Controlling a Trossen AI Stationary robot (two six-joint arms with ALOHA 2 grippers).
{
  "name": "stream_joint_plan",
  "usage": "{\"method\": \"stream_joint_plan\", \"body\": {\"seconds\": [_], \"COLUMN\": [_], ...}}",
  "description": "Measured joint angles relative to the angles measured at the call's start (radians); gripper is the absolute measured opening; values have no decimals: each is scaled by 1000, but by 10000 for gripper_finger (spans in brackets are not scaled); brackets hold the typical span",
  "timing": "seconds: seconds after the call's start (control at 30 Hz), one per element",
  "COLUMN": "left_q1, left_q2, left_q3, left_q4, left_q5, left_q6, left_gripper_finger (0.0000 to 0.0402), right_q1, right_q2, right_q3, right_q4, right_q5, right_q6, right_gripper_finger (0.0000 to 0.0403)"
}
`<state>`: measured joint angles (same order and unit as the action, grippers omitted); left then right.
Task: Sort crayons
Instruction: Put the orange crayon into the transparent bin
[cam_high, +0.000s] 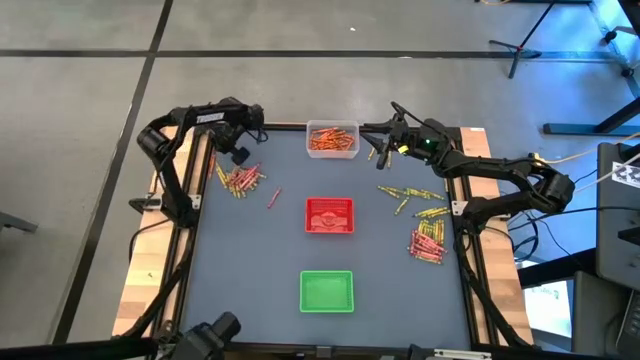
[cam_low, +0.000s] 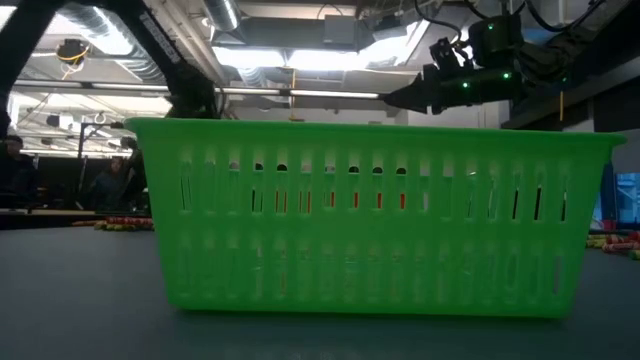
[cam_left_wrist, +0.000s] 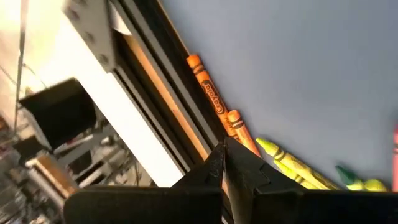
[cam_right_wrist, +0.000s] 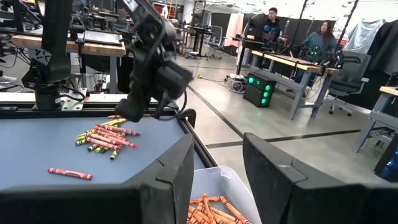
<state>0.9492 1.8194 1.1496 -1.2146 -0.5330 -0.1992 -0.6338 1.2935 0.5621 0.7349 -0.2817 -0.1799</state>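
Observation:
Crayons lie loose on the blue-grey table: a pile (cam_high: 240, 181) at the far left, a lone red one (cam_high: 272, 198), and scattered groups (cam_high: 428, 240) on the right. My left gripper (cam_high: 240, 157) hangs shut just above the left pile, near the table's edge. In its wrist view an orange crayon (cam_left_wrist: 237, 129) runs up to its fingertips (cam_left_wrist: 224, 163), and another orange crayon (cam_left_wrist: 206, 83) lies along the edge. My right gripper (cam_high: 383, 145) stands open and level at the clear tray (cam_high: 332, 153) of orange crayons, with nothing between its fingers (cam_right_wrist: 217, 168). My left gripper is shut, with its tips at the near end of an orange crayon (cam_left_wrist: 247, 144). Its own fingers hide that end, so I cannot tell whether it touches the crayon.
A red tray (cam_high: 329, 215) sits mid-table and a green tray (cam_high: 326, 291) stands near the front edge; the green tray fills the low view. The table's dark frame rail (cam_left_wrist: 155, 81) runs right beside the left gripper. People sit at desks in the room beyond.

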Motion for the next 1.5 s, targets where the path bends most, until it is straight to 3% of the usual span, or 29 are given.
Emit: {"method": "stream_joint_plan", "body": {"seconds": [0.37,0.57,0.77,0.9,1.17,1.33,1.5], "left_q1": [-99,-126,-103,-73,-52,-46,-31], "left_q2": [-242,-252,-246,-240,-79,41,135], "left_q3": [-138,-236,-291,-302,-204,-105,-88], "left_q4": [241,304,224,243,156,-2,-8], "left_q5": [22,46,44,65,26,-147,-94], "left_q6": [-18,-46,-268,-293,-319,-399,-373], "left_gripper_finger": [0,0,0,0,0,0,0], "right_q1": [0,0,0,0,0,0,0], "right_q2": [0,0,0,0,0,0,0], "right_q3": [0,0,0,0,0,0,0], "right_q4": [-1,-27,-37,-36,-23,-33,-52], "right_q5": [0,0,0,0,0,0,0], "right_q6": [0,-14,-34,-35,-35,-35,-35], "right_gripper_finger": [137,137,137,137,137,137,137]}}
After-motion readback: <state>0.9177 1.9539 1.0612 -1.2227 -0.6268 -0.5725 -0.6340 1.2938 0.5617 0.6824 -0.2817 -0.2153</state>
